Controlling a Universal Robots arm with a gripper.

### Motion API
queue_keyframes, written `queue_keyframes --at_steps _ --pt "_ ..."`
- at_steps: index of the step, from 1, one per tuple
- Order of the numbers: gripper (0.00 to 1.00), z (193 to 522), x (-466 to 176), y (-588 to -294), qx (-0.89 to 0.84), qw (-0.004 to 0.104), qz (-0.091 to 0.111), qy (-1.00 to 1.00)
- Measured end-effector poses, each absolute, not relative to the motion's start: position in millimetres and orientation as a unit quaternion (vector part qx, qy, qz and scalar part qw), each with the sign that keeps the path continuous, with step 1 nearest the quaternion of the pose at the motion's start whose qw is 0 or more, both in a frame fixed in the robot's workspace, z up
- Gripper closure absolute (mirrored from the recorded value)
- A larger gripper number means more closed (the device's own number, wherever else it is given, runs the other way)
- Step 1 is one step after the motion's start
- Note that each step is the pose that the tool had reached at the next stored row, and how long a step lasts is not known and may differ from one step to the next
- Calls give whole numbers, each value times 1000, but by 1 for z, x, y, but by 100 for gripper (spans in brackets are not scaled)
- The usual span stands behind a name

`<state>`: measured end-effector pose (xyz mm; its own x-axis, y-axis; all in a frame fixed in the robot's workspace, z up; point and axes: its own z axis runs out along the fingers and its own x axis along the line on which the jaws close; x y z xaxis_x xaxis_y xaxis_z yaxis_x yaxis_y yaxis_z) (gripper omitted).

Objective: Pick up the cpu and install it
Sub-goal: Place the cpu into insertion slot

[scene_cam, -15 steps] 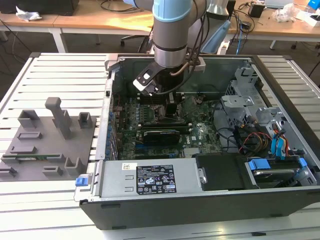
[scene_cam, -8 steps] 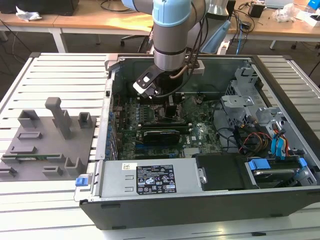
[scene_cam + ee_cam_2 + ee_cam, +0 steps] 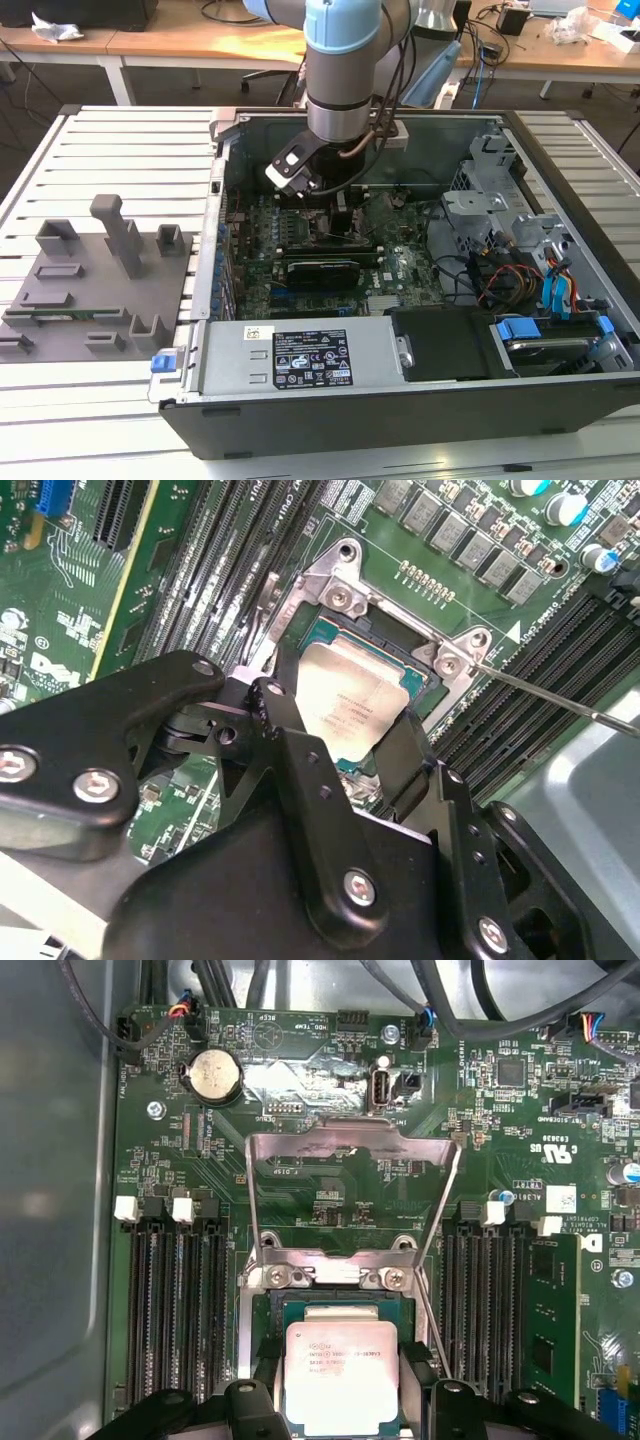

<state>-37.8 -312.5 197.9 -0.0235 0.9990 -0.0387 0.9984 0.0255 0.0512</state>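
**The cpu (image 3: 350, 705) being held at the open socket (image 3: 338, 585)**

In both wrist views the cpu (image 3: 340, 1375) is being gripped by the jaws. Their two black fingers (image 3: 290, 730) are being pressed against its opposite edges. It is being held low over the socket's recess, silvery top up. Whether it is already being seated or is hanging just above cannot be told.

The socket is lying between two banks of memory slots (image 3: 175, 1300) on the motherboard (image 3: 400, 265). This is inside the computer case (image 3: 300, 360), which is standing on the slatted worktop (image 3: 100, 140), toward its edge at the exterior view's right. The load plate (image 3: 350, 1145) is standing raised, and the thin lever (image 3: 540, 688) is lying free beside the frame.

Several risks are being judged likely from here:

- **Bent contacts:** if the cpu is being lowered slightly turned or tilted, the fine contacts in the recess could be bent.
- **A skewed landing:** if it is being released too high, it could land askew on the frame.
- **A shifted grip:** the fingers are being worked close to the socket's metal frame, so a catch there could shift the chip in the grip.
- **A falling plate:** the raised plate could be knocked by the arm (image 3: 345, 70) and fall onto the jaws.
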Motion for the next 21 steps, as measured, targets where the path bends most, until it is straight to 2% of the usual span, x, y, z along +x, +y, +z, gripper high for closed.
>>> queue_keyframes --at_steps 21 --pt "45 196 -37 -311 698 31 5 715"
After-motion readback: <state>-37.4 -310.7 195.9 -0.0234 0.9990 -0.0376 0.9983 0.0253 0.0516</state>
